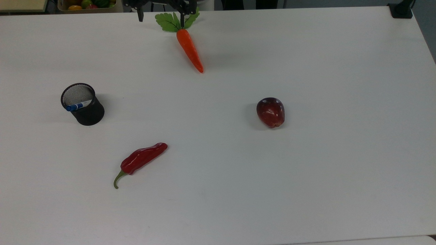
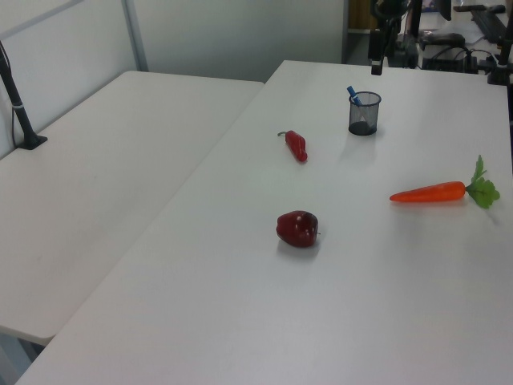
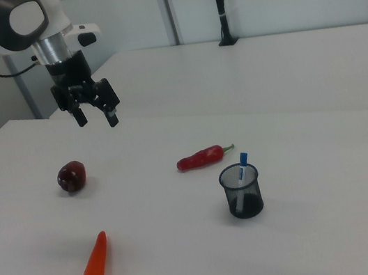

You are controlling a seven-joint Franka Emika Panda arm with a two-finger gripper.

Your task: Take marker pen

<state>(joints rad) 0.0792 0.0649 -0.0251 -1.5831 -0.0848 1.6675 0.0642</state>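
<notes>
The marker pen (image 1: pixel 77 106) is a white barrel with a blue cap. It stands tilted inside a black mesh cup (image 1: pixel 89 114) at the top view's left, cap end poking over the rim. The right view has the marker pen (image 3: pixel 243 168) in the cup (image 3: pixel 243 197) near the middle right, and the left view has the marker pen (image 2: pixel 353 95) in the cup (image 2: pixel 364 115) at the far end. My gripper (image 3: pixel 98 120) hangs open and empty above the table, high over the carrot's leafy end in the top view (image 1: pixel 161 19), far from the cup.
On the white table (image 1: pixel 306 170) lie an orange carrot (image 1: pixel 190 50), a dark red apple (image 1: pixel 270 112) and a red chili pepper (image 1: pixel 143 158), spread apart. A bin of fruit (image 1: pixel 87 5) sits beyond the far edge. A black post base (image 1: pixel 401 10) stands at the corner.
</notes>
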